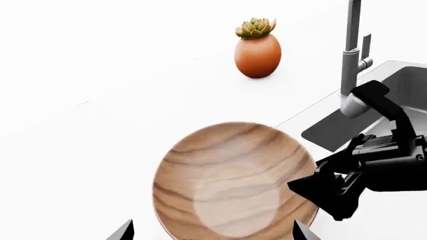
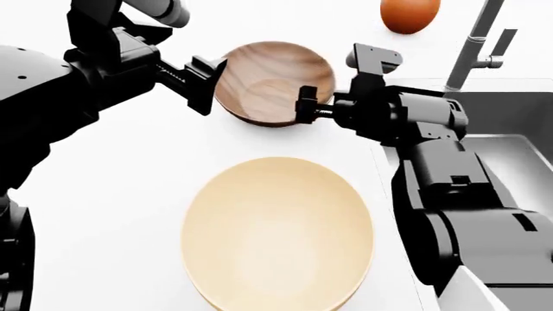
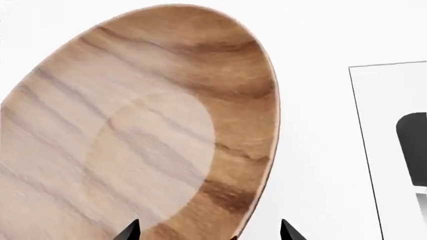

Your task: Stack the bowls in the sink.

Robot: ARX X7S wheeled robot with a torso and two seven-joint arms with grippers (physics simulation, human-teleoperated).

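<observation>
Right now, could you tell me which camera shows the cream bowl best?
The head view: the cream bowl lies nearly whole on the white counter, nearer than the wooden bowl. Neither wrist view shows it.

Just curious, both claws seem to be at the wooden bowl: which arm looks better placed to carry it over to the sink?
Probably the right. The right gripper is at the wooden bowl rim on the side facing the sink; the left gripper is at the far side.

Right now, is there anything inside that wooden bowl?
Nothing: the wooden bowl shows only bare grain inside. What lies beneath it is hidden. The cream bowl nearby looks empty too.
</observation>
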